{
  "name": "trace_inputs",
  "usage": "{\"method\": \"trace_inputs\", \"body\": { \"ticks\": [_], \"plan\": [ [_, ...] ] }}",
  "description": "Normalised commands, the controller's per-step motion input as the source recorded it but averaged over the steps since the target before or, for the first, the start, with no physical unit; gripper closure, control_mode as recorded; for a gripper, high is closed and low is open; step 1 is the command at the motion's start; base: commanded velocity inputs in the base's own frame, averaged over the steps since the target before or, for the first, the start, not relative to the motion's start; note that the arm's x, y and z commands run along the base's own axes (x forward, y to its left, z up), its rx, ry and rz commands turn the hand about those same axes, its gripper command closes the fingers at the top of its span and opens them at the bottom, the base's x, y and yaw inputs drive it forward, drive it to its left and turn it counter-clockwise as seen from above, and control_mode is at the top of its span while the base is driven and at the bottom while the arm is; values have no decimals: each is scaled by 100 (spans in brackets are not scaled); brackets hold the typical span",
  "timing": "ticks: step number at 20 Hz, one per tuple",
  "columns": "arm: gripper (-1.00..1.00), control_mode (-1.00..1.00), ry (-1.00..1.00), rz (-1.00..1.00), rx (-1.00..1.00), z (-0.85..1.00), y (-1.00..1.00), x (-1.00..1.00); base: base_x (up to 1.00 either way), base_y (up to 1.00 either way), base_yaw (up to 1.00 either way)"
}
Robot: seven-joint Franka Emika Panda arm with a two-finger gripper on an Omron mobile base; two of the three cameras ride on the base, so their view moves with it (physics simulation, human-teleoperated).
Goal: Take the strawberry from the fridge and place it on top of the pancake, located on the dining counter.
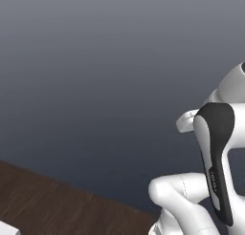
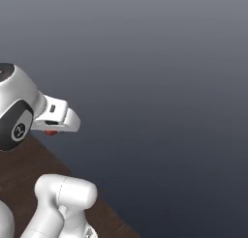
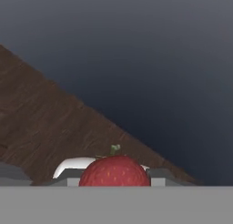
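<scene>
Dark grey wall (image 1: 95,62) above brown wood floor (image 1: 57,205) from the left base camera, arm at the right. From the right base camera, gripper (image 2: 51,131) beside that wall, a red strawberry (image 2: 51,132) peeking beneath the hand. Through the hand camera, fingertips (image 3: 159,174) pinching the strawberry (image 3: 114,171) from both sides, above the wood floor (image 3: 41,123).

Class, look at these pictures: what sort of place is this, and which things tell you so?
Hard to tell; probably indoors. A dark wooden floor meets a plain grey wall, and the claw holds a strawberry.
</scene>
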Motion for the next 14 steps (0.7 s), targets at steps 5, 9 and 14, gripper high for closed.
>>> {"method": "trace_inputs", "body": {
  "ticks": [5, 9, 14],
  "plan": [
    [100, 100, 0, 0, 0, 0, 0, 0, 65, -2, 80],
    [100, 100, 0, 0, 0, 0, 0, 0, 34, -19, 87],
    [100, 100, 0, 0, 0, 0, 0, 0, 27, -39, 83]
  ]
}}
